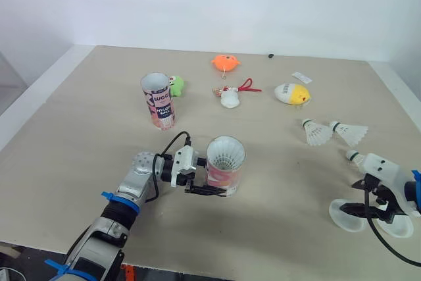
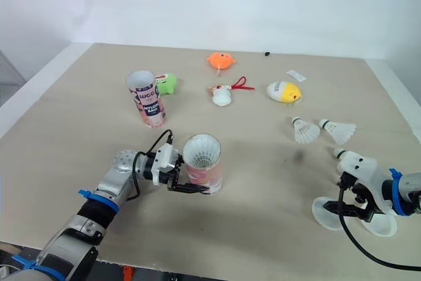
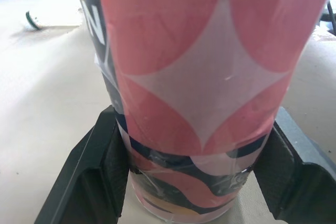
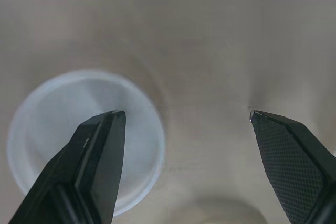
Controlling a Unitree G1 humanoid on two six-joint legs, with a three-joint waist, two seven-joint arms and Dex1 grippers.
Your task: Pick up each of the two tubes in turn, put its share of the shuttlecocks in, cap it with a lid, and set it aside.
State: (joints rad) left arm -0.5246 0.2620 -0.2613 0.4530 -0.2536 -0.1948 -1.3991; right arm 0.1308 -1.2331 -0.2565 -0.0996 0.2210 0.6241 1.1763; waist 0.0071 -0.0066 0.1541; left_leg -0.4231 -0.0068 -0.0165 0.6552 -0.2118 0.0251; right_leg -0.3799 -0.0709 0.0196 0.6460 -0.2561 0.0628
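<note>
Tube (image 1: 225, 170) in L gripper (image 1: 209, 189); R gripper (image 4: 186, 115) splayed

Head eyes share one downward table (image 1: 66, 116) view (stereo); wrist cameras hug tube (image 3: 199, 77), lid (image 4: 47, 124).

The left arm (image 1: 118, 210), grey metal with blue bands, reached forward with its wrist held low. The left gripper (image 1: 217, 189) of two black fingers was clamped near the base of a pink-and-white patterned tube (image 1: 222, 174) (one finger on each side). The right gripper (image 4: 185, 114), below its white wrist housing (image 1: 385, 172), pointed downward with its fingers spread wide apart.
</note>
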